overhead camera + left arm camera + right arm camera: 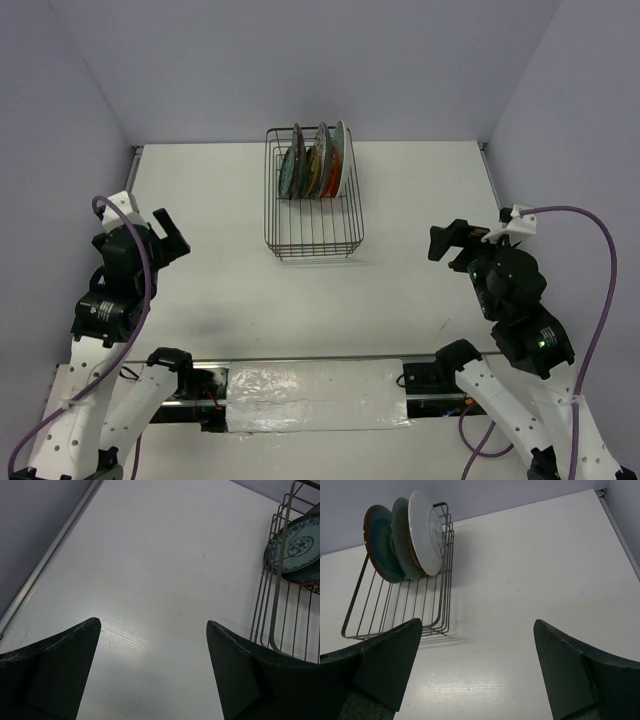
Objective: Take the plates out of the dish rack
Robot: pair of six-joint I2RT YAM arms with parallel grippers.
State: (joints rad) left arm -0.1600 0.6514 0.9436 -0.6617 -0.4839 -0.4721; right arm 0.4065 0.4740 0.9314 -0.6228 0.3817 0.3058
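Left gripper (pixel 154 624) and right gripper (pixel 478 623) both gape wide, holding nothing. Dish rack (pixel 313 240) sits between them, well apart, plates (pixel 318 165) upright at its far end.

White table (pixel 420 200); dish rack (pixel 312 238) standing on far-centre area.

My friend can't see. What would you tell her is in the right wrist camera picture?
A dark wire dish rack sits on a white table, with at least three plates standing on edge at its far end. At the bottom, the right claw is open and holding nothing.
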